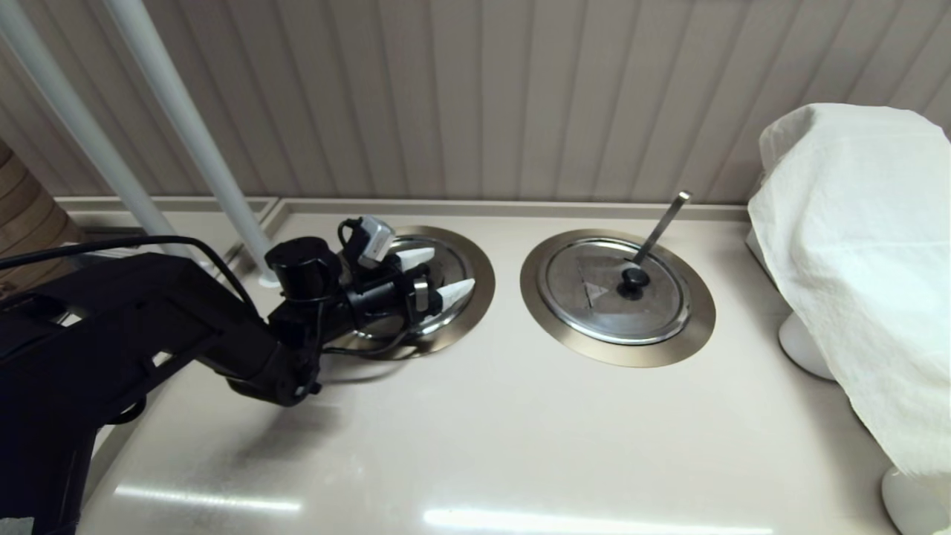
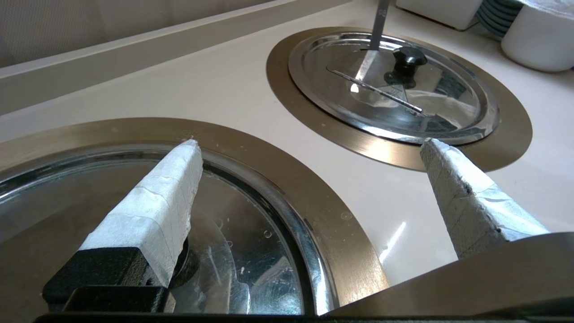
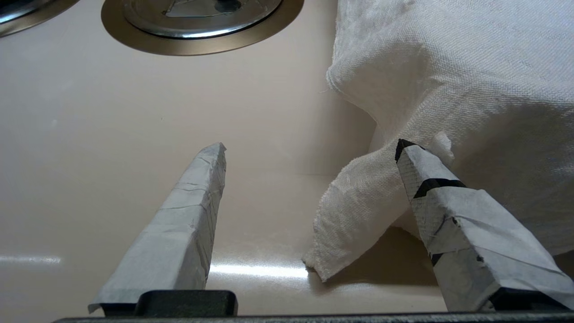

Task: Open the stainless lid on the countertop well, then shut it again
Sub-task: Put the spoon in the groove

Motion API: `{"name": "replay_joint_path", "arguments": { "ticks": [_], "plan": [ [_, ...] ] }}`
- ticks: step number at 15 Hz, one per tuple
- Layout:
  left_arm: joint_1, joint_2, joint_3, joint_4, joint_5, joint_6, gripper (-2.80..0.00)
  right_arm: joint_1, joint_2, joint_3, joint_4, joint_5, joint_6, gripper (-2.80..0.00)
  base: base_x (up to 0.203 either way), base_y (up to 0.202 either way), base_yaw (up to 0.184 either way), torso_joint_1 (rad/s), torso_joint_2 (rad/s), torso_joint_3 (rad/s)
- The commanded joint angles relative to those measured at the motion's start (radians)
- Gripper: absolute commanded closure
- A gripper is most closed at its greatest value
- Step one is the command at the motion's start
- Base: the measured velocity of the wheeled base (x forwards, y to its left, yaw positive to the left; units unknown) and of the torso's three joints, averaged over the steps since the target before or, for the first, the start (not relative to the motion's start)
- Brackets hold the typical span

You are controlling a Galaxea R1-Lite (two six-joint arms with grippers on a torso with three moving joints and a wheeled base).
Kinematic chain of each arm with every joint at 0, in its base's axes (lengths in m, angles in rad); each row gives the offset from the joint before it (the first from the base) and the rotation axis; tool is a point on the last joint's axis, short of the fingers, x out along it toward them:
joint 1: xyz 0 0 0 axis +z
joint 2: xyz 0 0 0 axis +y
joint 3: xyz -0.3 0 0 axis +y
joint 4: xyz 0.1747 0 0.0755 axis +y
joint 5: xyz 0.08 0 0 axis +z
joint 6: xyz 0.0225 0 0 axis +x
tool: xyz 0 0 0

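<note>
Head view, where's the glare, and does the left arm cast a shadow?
Head view: two bright streaks of glare on the countertop near the bottom edge; a soft shadow lies beneath the left arm. Right wrist view: another streak on the counter between the fingers, beside the white cloth.

We see a glossy cream counter (image 1: 505,416) w/ bright light streaks near its front edge. Behind it, a beige vertically ribbed wall (image 1: 475,96). Two white poles (image 1: 186,126) rise at far left; a white cloth (image 1: 854,260) drapes over crockery at right.
</note>
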Motion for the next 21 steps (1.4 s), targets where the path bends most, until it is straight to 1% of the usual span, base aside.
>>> {"name": "replay_joint_path", "arguments": {
  "ticks": [1,2,3,5,11,13,18,21],
  "plan": [
    [-0.002,-0.004,-0.002,-0.008,-0.005,-0.002,-2.8,0.0,0.0,0.0,0.0,0.0,0.0,-2.8,0.0,0.0,0.0,0.0,0.0,0.0],
    [-0.002,-0.009,-0.005,-0.008,0.002,-0.002,-2.8,0.0,0.0,0.0,0.001,0.0,0.0,-2.8,0.0,0.0,0.0,0.0,0.0,0.0],
    [-0.004,-0.013,-0.007,-0.008,0.027,-0.002,-2.8,0.0,0.0,0.0,0.0,0.0,0.0,-2.8,0.0,0.0,0.0,0.0,0.0,0.0],
    [-0.014,-0.013,-0.024,-0.007,0.043,-0.003,-2.8,0.0,0.0,0.0,0.0,0.0,-0.001,-2.8,0.0,0.0,0.0,0.0,0.0,0.0],
    [-0.028,-0.013,-0.038,-0.004,0.045,-0.005,-2.8,0.0,0.0,0.0,0.0,0.0,-0.001,-2.8,0.0,0.0,0.0,0.0,0.0,0.0],
    [-0.038,-0.009,-0.039,-0.004,0.063,-0.005,-2.8,0.0,0.0,0.0,0.0,0.0,0.0,-2.8,0.0,0.0,0.0,0.0,0.0,0.0],
    [-0.041,0.004,-0.065,-0.001,0.074,-0.006,-2.8,0.0,0.0,0.0,0.0,0.0,0.0,-2.8,0.0,0.0,0.0,0.0,0.0,0.0],
    [-0.053,0.012,-0.096,-0.001,0.117,-0.019,-2.8,0.0,0.0,0.0,0.001,0.0,0.0,-2.8,0.0,0.0,0.0,0.0,0.0,0.0]
  ]
}}
